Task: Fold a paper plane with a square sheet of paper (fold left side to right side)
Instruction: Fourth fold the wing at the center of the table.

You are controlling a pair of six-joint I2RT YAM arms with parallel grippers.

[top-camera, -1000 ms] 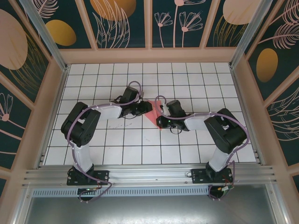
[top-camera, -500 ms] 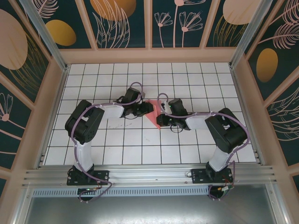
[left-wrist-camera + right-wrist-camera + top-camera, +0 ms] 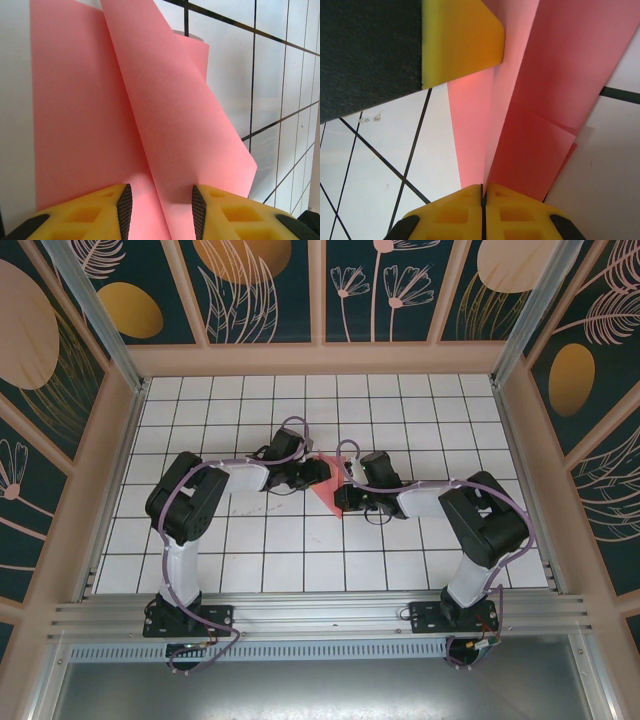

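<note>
While the left gripper [image 3: 159,202] has crept rightward, fingers parted astride a raised flap, the thin coral-red square sheet of paper [image 3: 333,483] (mid-table, between both arms) has narrowed. The right gripper [image 3: 482,195] pinches its edge, so the fold is judged advancing.

Robot lab enclosure, aluminium frame [image 3: 320,612], gridded tabletop [image 3: 250,540], floral wall panels [image 3: 380,290]

CENTRE OF THE TABLE: The sheet of paper [image 3: 331,487] lies mid-way across the gridded table [image 3: 250,550], between two arms reaching in from the near edge. The left gripper [image 3: 316,474] sits at its left side and the right gripper [image 3: 343,502] at its near right end. One flap rises off the layer lying flat, passing between the left gripper's fingers [image 3: 90,217]. The crease runs into the right gripper's pinched fingertips.
</note>
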